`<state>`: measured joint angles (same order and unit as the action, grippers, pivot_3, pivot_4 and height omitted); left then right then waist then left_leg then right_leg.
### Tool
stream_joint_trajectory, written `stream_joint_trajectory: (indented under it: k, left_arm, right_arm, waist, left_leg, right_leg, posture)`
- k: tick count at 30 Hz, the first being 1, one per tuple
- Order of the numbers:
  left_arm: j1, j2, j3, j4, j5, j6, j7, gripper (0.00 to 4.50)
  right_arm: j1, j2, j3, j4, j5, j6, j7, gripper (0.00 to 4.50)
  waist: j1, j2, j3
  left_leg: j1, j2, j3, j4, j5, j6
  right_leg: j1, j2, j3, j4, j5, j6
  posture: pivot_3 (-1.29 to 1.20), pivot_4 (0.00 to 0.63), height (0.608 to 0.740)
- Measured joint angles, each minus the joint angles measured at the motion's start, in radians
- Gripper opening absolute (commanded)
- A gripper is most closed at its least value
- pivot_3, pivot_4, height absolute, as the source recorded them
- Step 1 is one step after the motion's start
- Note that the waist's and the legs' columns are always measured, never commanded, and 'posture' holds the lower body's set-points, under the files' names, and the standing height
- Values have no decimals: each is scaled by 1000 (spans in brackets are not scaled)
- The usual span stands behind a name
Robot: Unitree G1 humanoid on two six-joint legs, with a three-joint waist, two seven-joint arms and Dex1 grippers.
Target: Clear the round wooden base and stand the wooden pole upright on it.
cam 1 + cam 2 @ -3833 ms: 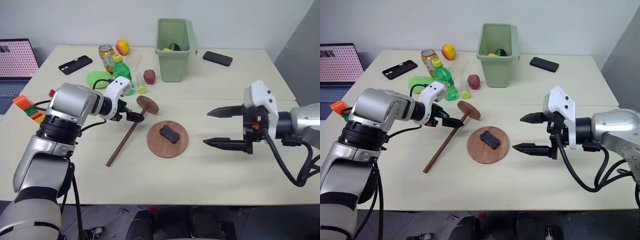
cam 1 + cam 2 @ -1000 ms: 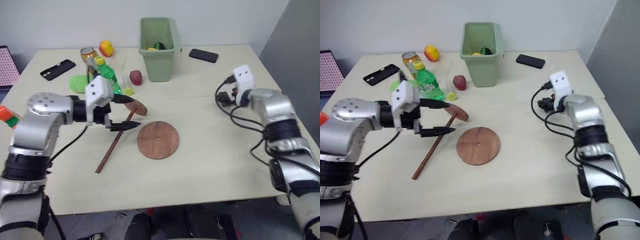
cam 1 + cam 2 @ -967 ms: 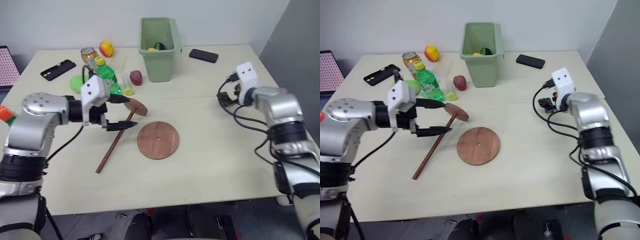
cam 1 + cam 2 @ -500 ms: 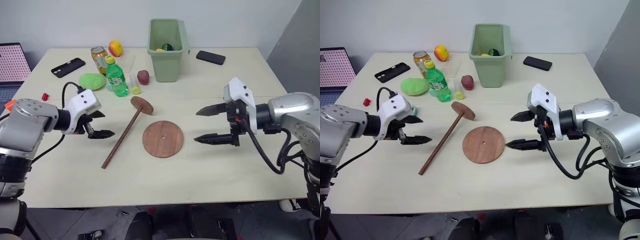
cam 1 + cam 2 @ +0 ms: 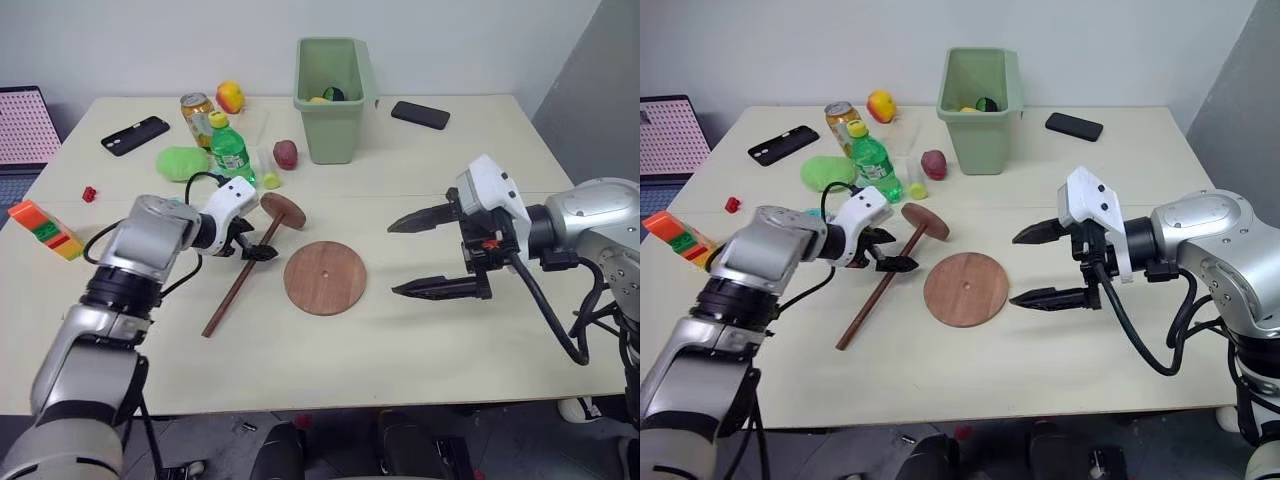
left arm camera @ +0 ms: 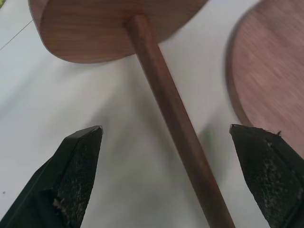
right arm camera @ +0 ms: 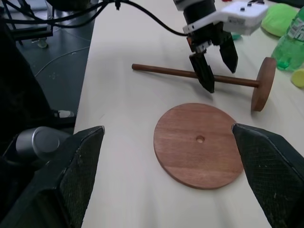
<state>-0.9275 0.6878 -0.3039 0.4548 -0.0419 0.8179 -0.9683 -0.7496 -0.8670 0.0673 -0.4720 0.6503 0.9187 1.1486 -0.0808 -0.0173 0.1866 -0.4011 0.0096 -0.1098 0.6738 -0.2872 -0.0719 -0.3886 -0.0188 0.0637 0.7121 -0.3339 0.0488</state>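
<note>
Wooden pole lies flat, disc end rearward.

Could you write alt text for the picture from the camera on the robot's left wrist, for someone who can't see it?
An open pincer straddles a thin wooden pole lying on a pale table, one black finger on each side, neither touching it. The pole ends in a round wooden disc, and the edge of a flat wooden base lies beside it.

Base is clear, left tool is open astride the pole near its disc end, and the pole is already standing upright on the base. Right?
Not quite. The wooden pole lies flat on the table beside the round wooden base, as the left eye view shows. The rest holds: base clear, left tool open astride the pole near its disc.
</note>
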Motion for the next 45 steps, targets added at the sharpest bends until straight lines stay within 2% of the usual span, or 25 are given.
stream_joint_trajectory:
  k: [1,2,8,10,20,24,26,32,37,39,42,45]
  left_arm:
    - [-11,-11,-7,26,10,-1,7,4126]
    - [-23,-25,-10,57,19,-1,13,4025]
    - [-86,-60,-16,106,34,3,-6,2596]
    - [-90,-56,-20,104,38,2,-25,2104]
    - [-55,13,-16,6,31,63,-78,253]
    - [-20,36,37,-55,-17,98,-91,254]
    - [-12,34,157,-96,-102,124,-94,254]
    - [-9,30,364,-210,-304,188,-138,254]
    - [-67,-53,579,-281,-537,116,-184,254]
    - [-77,-91,616,-311,-618,109,-204,254]
    - [-68,-167,618,-349,-707,101,-239,254]
    - [-23,-248,598,-380,-747,21,-270,254]
  right_arm:
    - [0,0,0,-1,0,0,-3,4500]
    - [0,0,0,-3,0,1,-13,4500]
    - [0,-1,0,-7,0,19,-61,4500]
    - [1,-3,0,-9,2,31,-73,4500]
    - [1,-3,2,-7,0,53,-130,4500]
    - [0,14,5,8,0,64,-154,4500]
    - [-3,24,5,16,0,70,-172,4500]
    - [-2,39,0,27,9,74,-197,4500]
    - [33,43,-17,25,32,50,-188,4500]
    - [57,50,-37,23,41,25,-185,4500]
    - [89,61,-61,17,52,-13,-177,4500]
    - [162,57,-97,-8,80,-48,-149,4500]
  waist:
    - [0,0,0]
    - [0,0,0]
    - [0,0,0]
    - [-1,0,0]
    - [-1,0,0]
    - [0,0,0]
    - [0,0,0]
    - [0,0,0]
    - [3,0,0]
    - [4,0,0]
    - [7,0,0]
    - [10,0,0]
  left_leg:
    - [0,0,0,0,0,0]
    - [0,0,0,1,0,0]
    - [-1,0,0,1,0,-1]
    - [-1,0,0,1,0,-1]
    - [-1,0,0,1,0,0]
    - [-1,0,0,1,0,0]
    - [-2,1,-1,2,0,-1]
    - [-1,0,-1,2,1,-2]
    - [-2,0,0,3,2,-3]
    - [-1,0,0,3,2,-3]
    - [-1,0,0,3,2,-3]
    - [0,0,0,3,2,-3]
  right_leg:
    - [0,0,0,0,0,0]
    - [0,0,0,0,0,0]
    - [0,-1,0,0,0,0]
    - [0,0,0,0,0,0]
    - [0,0,0,0,0,0]
    - [0,0,0,0,0,0]
    - [0,-1,-1,0,0,0]
    - [0,-1,0,0,0,0]
    - [0,-2,-1,0,0,0]
    - [1,-2,-1,0,0,0]
    - [1,-2,-1,0,0,0]
    - [2,-2,0,0,0,0]
  posture:
    - [0,150,740]
    - [0,150,740]
    - [0,150,740]
    - [0,150,740]
    - [0,150,740]
    - [0,150,740]
    - [0,150,740]
    - [0,150,740]
    - [0,150,740]
    - [0,150,740]
    - [0,150,740]
    - [0,150,740]
